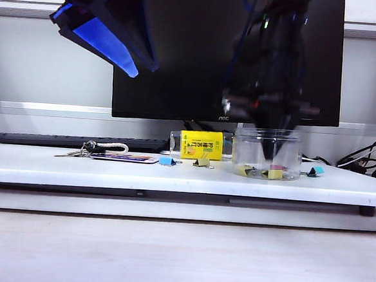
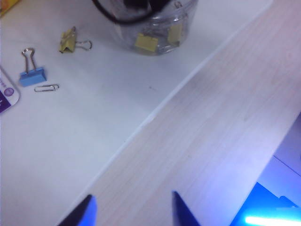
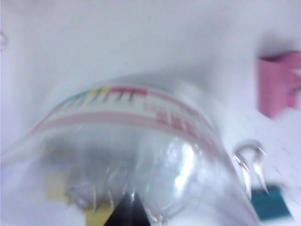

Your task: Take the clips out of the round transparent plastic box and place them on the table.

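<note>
My right end effector [image 3: 128,207] is clenched inside the round transparent plastic box [image 1: 267,153], about halfway down, above the yellow clips [image 2: 146,43]; whether it pinches one I cannot tell. The box stands on the white surface [image 1: 108,171], near its front edge. One clip [image 2: 68,41] lies outside on the surface, beside a blue clip [image 2: 32,76]. My left end effector [image 2: 131,209] is released, hovering over the wooden desk top with free room.

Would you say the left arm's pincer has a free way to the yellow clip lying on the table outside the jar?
Probably yes. The left pincer hangs open above the front, nothing lies between it and that yellow clip, and the right pincer, shut, is down inside the jar, off to the side.
</note>
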Tool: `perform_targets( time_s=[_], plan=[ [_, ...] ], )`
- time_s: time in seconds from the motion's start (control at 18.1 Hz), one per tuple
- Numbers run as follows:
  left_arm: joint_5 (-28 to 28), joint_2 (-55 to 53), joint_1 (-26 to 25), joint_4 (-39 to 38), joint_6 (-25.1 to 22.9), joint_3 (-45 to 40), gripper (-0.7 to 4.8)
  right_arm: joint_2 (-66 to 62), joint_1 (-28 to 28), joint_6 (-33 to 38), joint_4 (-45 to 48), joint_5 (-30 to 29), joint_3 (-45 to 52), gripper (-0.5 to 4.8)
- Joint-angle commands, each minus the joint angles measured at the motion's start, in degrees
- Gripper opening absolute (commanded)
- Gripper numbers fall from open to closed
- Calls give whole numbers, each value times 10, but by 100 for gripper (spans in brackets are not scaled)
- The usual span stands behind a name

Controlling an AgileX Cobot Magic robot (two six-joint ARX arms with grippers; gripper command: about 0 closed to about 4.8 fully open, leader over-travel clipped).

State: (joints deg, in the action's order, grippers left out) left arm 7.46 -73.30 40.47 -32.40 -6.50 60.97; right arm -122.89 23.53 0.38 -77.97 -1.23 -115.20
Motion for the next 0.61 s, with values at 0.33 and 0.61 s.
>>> perform_targets(
  time_s=[0.33,0.61],
  plan=[
    [3,2,0,9,-5,1,215,10,0,11,-10,-53,-2,109],
    [3,2,0,13,-5,1,215,10,1,11,4,-66,-2,109]
  ],
)
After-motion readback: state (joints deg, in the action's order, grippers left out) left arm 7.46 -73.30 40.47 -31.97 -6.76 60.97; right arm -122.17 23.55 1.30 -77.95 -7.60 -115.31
